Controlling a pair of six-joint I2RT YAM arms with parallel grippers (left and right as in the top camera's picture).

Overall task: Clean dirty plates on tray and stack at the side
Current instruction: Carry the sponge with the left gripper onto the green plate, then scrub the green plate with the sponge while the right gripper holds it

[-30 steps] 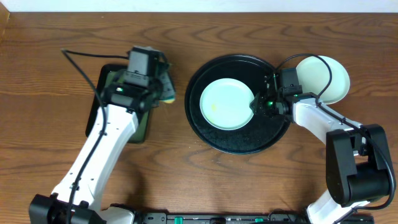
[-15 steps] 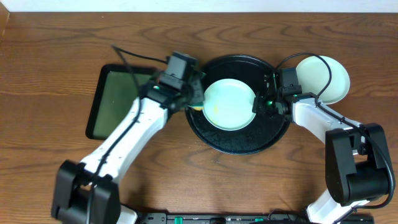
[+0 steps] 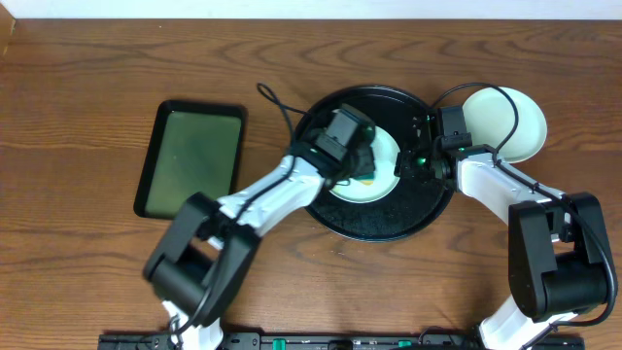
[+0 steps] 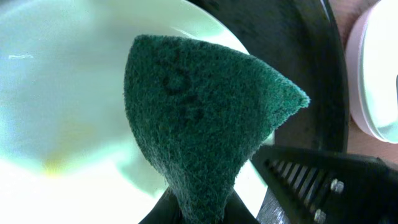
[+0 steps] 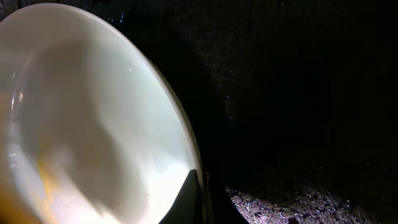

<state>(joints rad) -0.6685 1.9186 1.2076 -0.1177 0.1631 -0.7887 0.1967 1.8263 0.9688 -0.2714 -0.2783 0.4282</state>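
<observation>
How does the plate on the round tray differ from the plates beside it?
The tray plate lies inside the round black tray; the side plates rest on the table. The tray plate shows a yellowish smear; the side plates show none. The right gripper pinches the tray plate's rim and the left gripper holds a green sponge over it; nothing grips the side plates. Both are pale, round, shallow.

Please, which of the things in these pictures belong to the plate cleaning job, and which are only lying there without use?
Belong to the job:
smeared plate
round black tray under it
green sponge
stacked plates beside the round tray
rectangular tray, green inside, left of the round one

Only lying about:
nothing
</observation>
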